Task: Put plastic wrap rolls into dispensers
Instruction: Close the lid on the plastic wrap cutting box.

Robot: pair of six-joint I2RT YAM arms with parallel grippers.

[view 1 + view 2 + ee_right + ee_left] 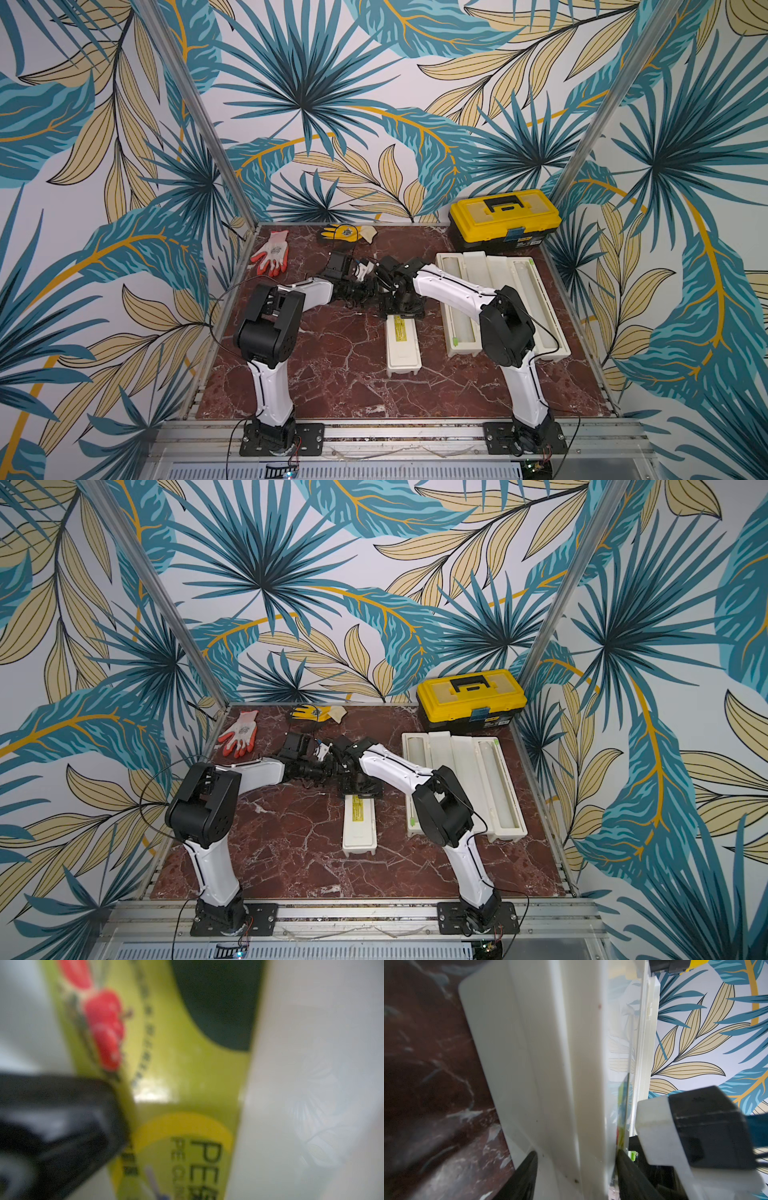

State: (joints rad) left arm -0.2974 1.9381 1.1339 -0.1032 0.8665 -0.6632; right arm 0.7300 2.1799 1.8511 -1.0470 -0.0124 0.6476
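Middle dispenser (403, 349): lies lid-shut on the desk (332, 374), label (400, 332) up, its far end under both wrists.
Left fingers (527, 1176): one on each long side of that end, seemingly clamped on it.
Right fingers (62, 1126): one blurred tip against the label; grip cannot be told.
Rolls (460, 324): two lie in the open dispensers (494, 274) to the right; a third is not in sight.
Doing it well: the left should pin the body flat while the right works the lid edge, without dragging the box.
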